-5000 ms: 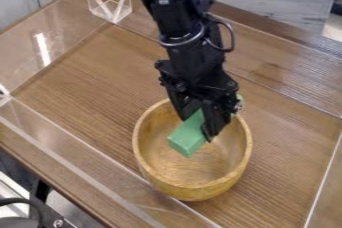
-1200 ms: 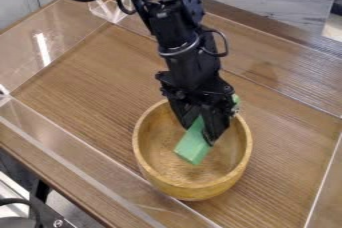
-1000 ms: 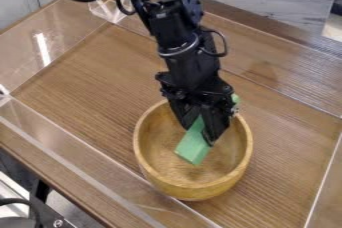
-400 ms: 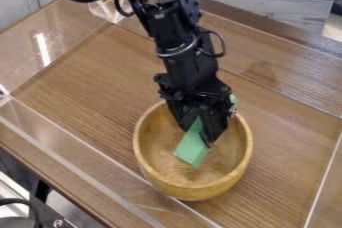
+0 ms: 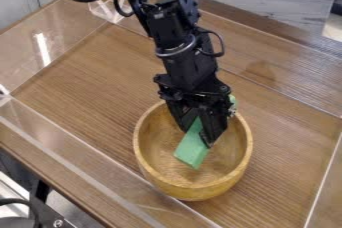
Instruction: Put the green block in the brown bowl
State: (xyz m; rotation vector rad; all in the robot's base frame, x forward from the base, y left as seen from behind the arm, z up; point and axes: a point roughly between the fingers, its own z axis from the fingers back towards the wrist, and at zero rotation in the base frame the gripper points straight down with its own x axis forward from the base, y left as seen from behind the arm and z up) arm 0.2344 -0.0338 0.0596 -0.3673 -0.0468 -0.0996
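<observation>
Robot lab bench — wooden tabletop (image 5: 94,82), clear acrylic barrier (image 5: 80,187), black robot arm (image 5: 167,22)

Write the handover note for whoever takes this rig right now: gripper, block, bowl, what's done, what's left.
Gripper: shut on the green block, pointing steeply down into the brown bowl.
Green block: tilted, held by its upper end, lower end down inside the bowl's hollow; whether it touches the bottom is unclear.
Brown bowl: upright on the wooden table, near the front edge.
Done: block picked up and brought inside the bowl.
Left: open the jaws to release the block, then lift the arm clear.
</observation>
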